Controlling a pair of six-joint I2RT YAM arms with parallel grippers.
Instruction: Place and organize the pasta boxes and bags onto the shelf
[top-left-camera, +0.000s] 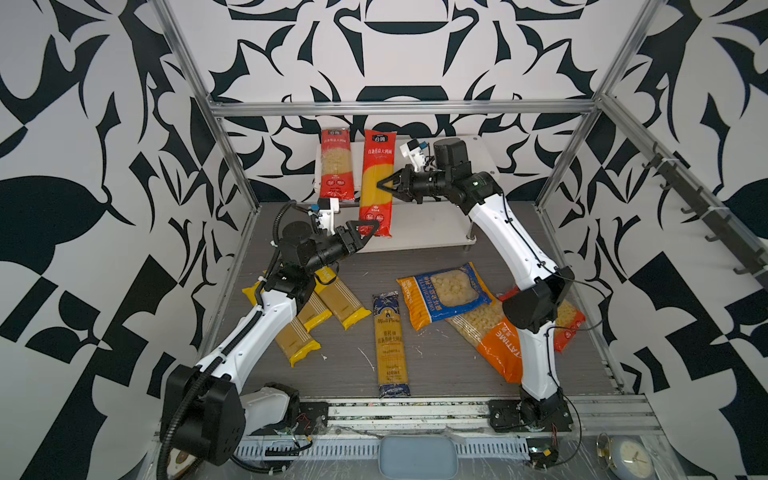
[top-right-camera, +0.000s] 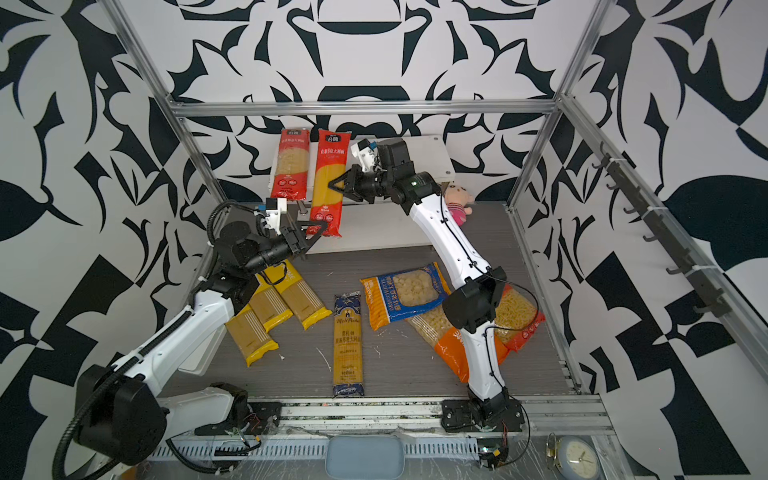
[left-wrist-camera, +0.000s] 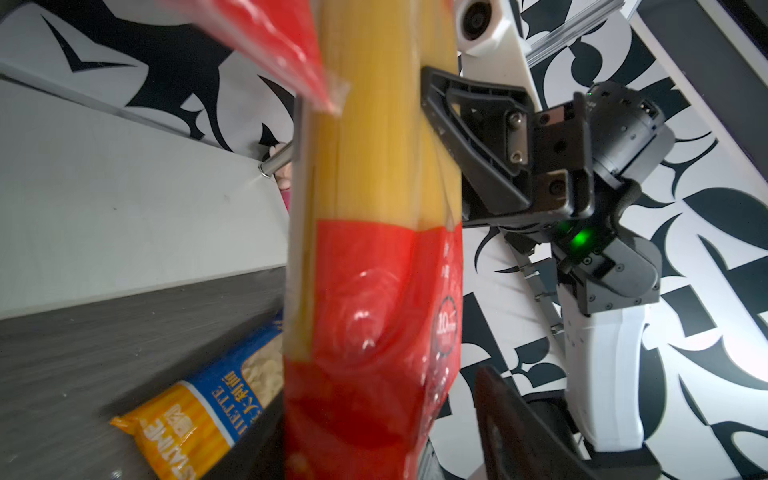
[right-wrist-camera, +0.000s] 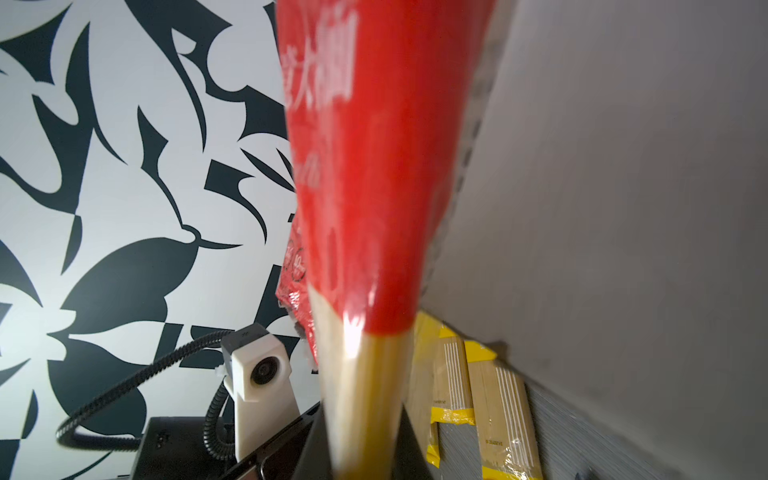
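A red spaghetti pack (top-left-camera: 376, 183) slopes down to the front over the shelf (top-left-camera: 419, 232), gripped at mid-length by my right gripper (top-left-camera: 384, 185), which is shut on it. My left gripper (top-left-camera: 371, 232) straddles its lower red end (left-wrist-camera: 374, 374), open, with a gap at one finger (left-wrist-camera: 519, 424). A second red pack (top-left-camera: 336, 164) lies on the top board. On the table are three yellow packs (top-left-camera: 340, 301), a dark blue pack (top-left-camera: 390, 345), and blue (top-left-camera: 444, 293), orange (top-left-camera: 494, 340) and red (top-left-camera: 569, 324) bags. In the right wrist view the held pack (right-wrist-camera: 374, 208) fills the middle.
A pink plush doll (top-right-camera: 457, 203) lies by the shelf's right end, behind my right arm. Aluminium frame posts (top-left-camera: 232, 158) fence the table. A rail of hooks (top-left-camera: 706, 208) runs along the right wall. A clock (top-left-camera: 631, 459) sits at the front right.
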